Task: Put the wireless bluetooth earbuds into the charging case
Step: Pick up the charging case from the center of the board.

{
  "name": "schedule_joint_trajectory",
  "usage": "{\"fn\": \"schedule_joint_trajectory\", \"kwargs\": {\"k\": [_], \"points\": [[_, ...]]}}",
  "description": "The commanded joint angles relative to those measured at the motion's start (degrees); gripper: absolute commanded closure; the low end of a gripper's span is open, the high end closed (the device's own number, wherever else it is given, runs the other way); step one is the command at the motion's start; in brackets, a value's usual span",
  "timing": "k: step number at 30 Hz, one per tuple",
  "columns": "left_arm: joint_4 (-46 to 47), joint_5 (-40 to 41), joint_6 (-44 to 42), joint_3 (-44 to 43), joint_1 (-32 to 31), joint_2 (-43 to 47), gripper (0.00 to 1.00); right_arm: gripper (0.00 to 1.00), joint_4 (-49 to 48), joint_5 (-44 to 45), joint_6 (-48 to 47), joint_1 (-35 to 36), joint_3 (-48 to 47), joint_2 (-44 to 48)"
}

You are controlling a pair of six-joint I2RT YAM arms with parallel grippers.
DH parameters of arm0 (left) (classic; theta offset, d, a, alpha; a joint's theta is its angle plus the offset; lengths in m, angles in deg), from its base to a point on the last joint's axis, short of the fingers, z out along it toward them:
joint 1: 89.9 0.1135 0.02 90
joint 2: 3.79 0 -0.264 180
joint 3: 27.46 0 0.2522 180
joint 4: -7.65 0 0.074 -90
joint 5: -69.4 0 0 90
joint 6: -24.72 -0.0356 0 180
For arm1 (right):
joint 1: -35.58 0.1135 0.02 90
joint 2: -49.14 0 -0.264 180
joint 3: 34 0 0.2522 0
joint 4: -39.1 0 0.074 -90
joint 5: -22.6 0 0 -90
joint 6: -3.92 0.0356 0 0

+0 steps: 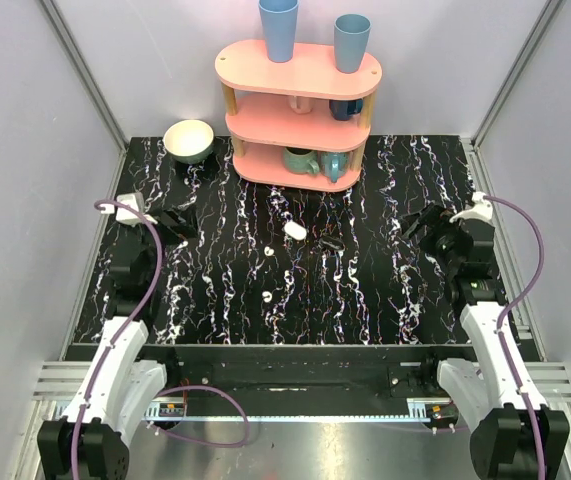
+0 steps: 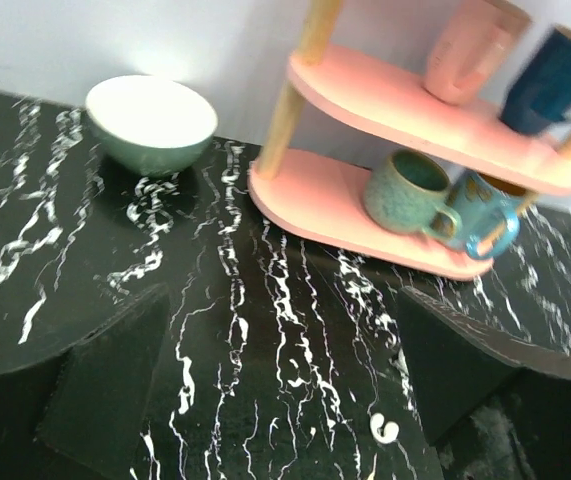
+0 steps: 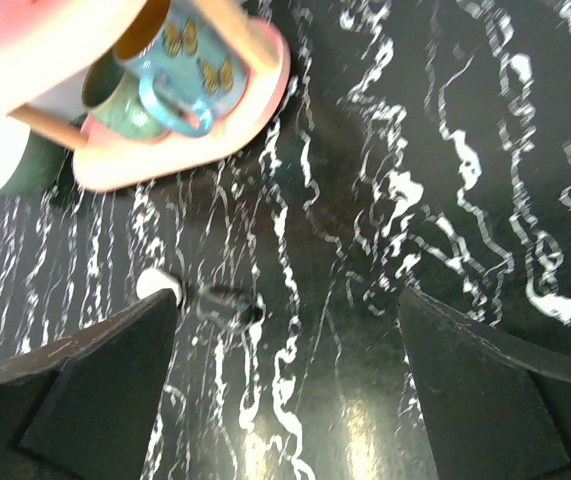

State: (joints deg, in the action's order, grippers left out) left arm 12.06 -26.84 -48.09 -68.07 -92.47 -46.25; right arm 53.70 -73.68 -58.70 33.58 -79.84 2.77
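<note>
The white oval charging case (image 1: pixel 294 230) lies on the black marbled table (image 1: pixel 365 300) in front of the pink shelf. Two tiny white earbuds lie apart from it, one (image 1: pixel 268 251) just to its near left and one (image 1: pixel 267 296) closer to me. My left gripper (image 1: pixel 180 218) stands open at the table's left, empty, well away from them. At the right my right gripper (image 1: pixel 425 222) is open and empty too. In the right wrist view the case (image 3: pixel 157 283) peeks out beside my left finger (image 3: pixel 105 390). Both wrist views show the table between open jaws (image 2: pixel 280 300) (image 3: pixel 287 295).
A three-tier pink shelf (image 1: pixel 300 110) with several cups stands at the back, two blue cups (image 1: pixel 278 28) on top. A pale green bowl (image 1: pixel 189 140) sits at the back left. A small dark object (image 1: pixel 332 242) lies right of the case. Grey walls enclose the table.
</note>
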Motion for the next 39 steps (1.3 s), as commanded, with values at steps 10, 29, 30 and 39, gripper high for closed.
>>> {"fn": "schedule_joint_trajectory", "kwargs": {"k": [10, 29, 30, 39], "points": [[-29.67, 16.02, 13.67, -9.7, 0.81, -1.74, 0.01, 0.0, 3.81, -25.88, -2.22, 1.64, -5.1, -15.14], [-29.94, -9.94, 1.28, -14.45, 0.81, 5.46, 0.01, 0.17, 17.16, -11.48, -17.26, 17.98, -21.44, -25.69], [-30.04, -9.32, 1.53, -14.02, 0.81, 5.54, 0.01, 0.17, 17.87, -10.34, -18.92, 18.95, -22.06, -27.53], [-27.75, -8.7, 2.58, -11.39, 0.81, 4.93, 0.01, 0.27, 21.66, -3.3, -25.79, 24.94, -28.83, -39.13]]}}
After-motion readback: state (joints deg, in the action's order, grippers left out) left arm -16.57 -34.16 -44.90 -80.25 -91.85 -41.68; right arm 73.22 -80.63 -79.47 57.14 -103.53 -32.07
